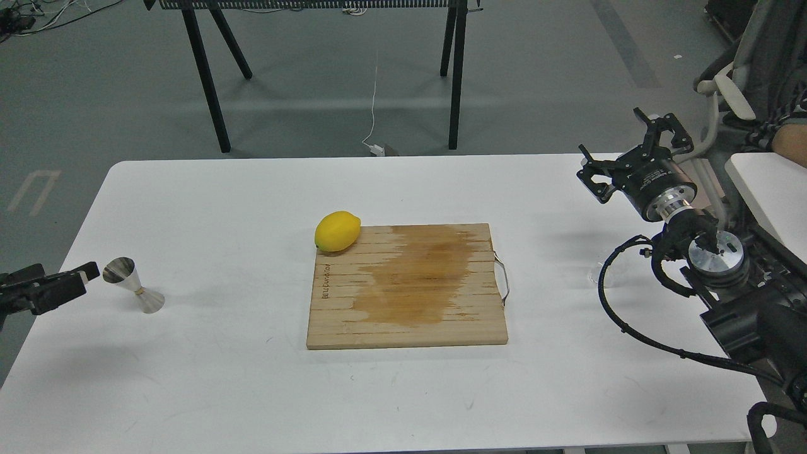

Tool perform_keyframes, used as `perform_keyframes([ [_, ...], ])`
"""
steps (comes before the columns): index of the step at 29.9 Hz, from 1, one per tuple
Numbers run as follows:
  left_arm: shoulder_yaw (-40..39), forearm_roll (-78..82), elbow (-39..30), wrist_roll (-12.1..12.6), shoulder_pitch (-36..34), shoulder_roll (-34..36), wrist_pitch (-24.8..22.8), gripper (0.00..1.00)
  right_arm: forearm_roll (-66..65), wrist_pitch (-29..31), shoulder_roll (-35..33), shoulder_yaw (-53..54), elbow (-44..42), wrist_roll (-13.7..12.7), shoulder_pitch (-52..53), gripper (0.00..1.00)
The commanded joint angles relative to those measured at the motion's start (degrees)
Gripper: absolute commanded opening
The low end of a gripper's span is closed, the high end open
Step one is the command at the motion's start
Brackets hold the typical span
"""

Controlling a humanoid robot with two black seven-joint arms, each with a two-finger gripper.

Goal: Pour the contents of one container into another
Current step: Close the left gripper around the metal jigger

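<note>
Nothing is grasped yet; I judge this the approach step. My right gripper (637, 151) hangs with fingers wide, above the faint glass cup (603, 271) near the worktop's (220, 378) right edge. My left gripper (85, 274) sits just beside the jigger (132, 285); I cannot tell its opening. Next I'd lower the left onto the jigger.

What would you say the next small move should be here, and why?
Probably lower the left gripper toward the jigger. It hangs open and empty above the table, while the cup stands untouched beneath the other arm. The jigger already stands upright beside the left gripper.
</note>
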Motion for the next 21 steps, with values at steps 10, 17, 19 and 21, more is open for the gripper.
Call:
perform_keyframes([
  [10, -0.1, 6.3, 8.3, 0.0, 8.6, -10.5, 10.4, 1.0, 0.0, -0.7, 1.3, -0.1, 0.0, 0.5, 0.1, 0.99],
  [17, -0.5, 6.0, 19.6, 0.3, 9.6, -18.4, 12.2, 0.99, 0.0, -0.9, 1.2, -0.1, -0.2, 0.5, 0.0, 0.99],
  [19, -0.6, 6.0, 20.2, 0.3, 9.7, -19.2, 12.2, 0.99, 0.0, -0.9, 1.2, -0.1, -0.1, 0.5, -0.1, 0.99],
  [21, -1.4, 6.0, 20.2, 0.4, 9.7, -20.4, 12.2, 0.99, 0.0, -0.9, 1.1, -0.1, -0.2, 0.4, 0.0, 0.99],
])
